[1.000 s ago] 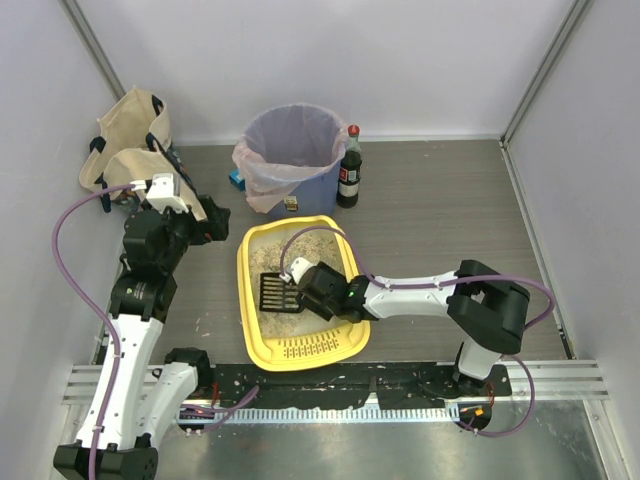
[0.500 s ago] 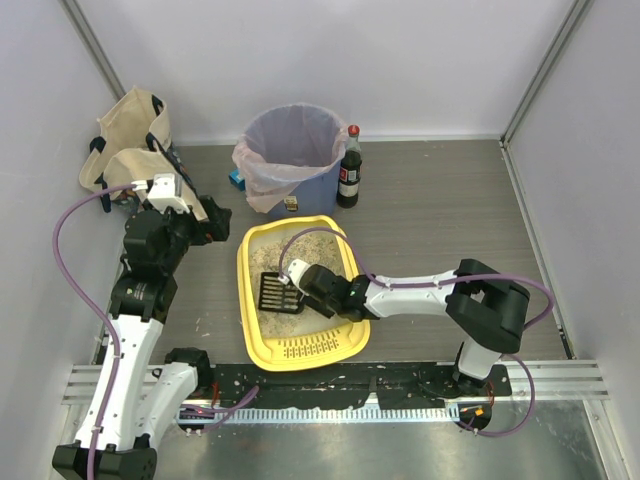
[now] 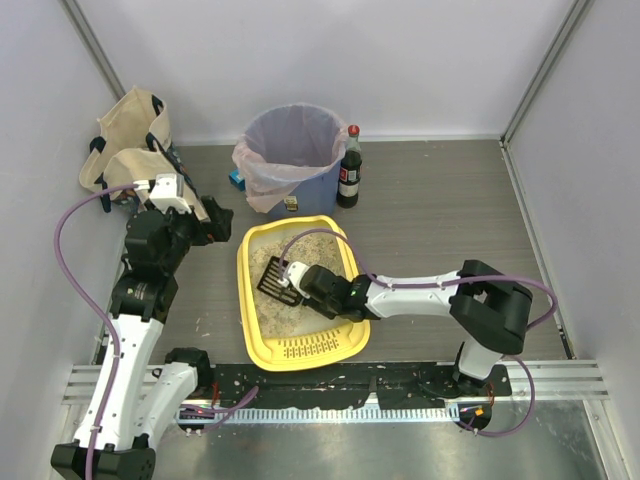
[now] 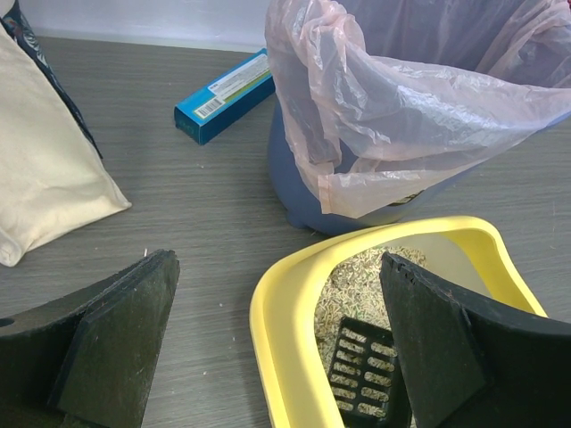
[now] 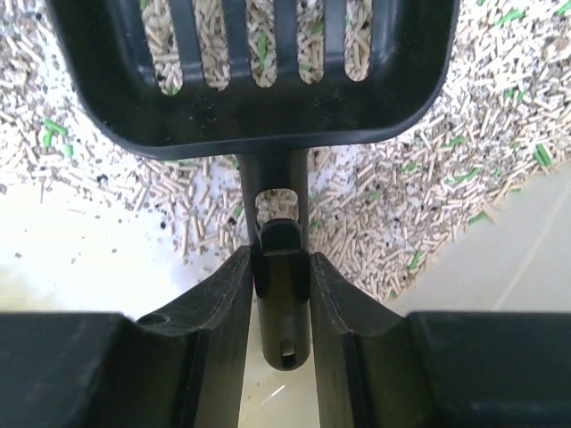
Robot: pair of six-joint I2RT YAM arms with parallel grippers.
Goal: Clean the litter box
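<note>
The yellow litter box (image 3: 246, 300) lies mid-table, holding beige pellets, with its grille end toward the arm bases. A black slotted scoop (image 3: 272, 283) rests on the pellets at the left side. My right gripper (image 3: 298, 284) reaches in from the right. In the right wrist view the right gripper (image 5: 281, 267) is shut on the scoop's handle (image 5: 284, 312), and the slotted scoop (image 5: 259, 89) is empty, with pellets showing through its slots. My left gripper (image 3: 214, 222) hovers open just left of the box's far corner. From the left wrist, the left gripper (image 4: 277, 267) frames the yellow rim (image 4: 277, 348) and the scoop (image 4: 361, 374).
A blue bin (image 3: 290, 150) with a pink liner stands just beyond the box. A dark bottle (image 3: 349, 170) is at its right. A cream bag (image 3: 125, 140) sits at far left. A small blue carton (image 4: 223, 96) lies beside the bin.
My right gripper's fingers have closed onto the scoop's handle. The scoop has shifted slightly toward the far end of the box. The left arm has stayed put.
</note>
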